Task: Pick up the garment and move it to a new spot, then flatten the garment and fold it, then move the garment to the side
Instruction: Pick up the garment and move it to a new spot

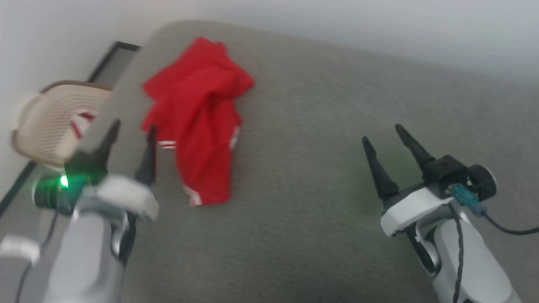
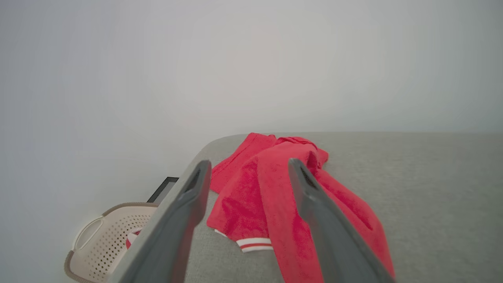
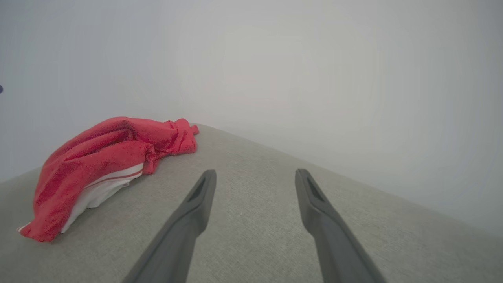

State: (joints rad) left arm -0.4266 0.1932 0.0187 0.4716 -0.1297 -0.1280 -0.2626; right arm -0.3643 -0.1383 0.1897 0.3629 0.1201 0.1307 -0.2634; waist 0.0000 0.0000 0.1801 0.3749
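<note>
Nothing of the task seems done yet: over the grey woven table top the left gripper (image 1: 134, 125), by its left edge, and the right gripper (image 1: 381, 132) both hover spread wide and empty, while the garment (image 1: 198, 118), soft red cloth with white-striped trim, lies crumpled toward the far left corner.

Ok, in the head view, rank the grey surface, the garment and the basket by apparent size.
grey surface: largest
garment: second
basket: smallest, though the surface edge hides part of it, so that rank is unsure
</note>
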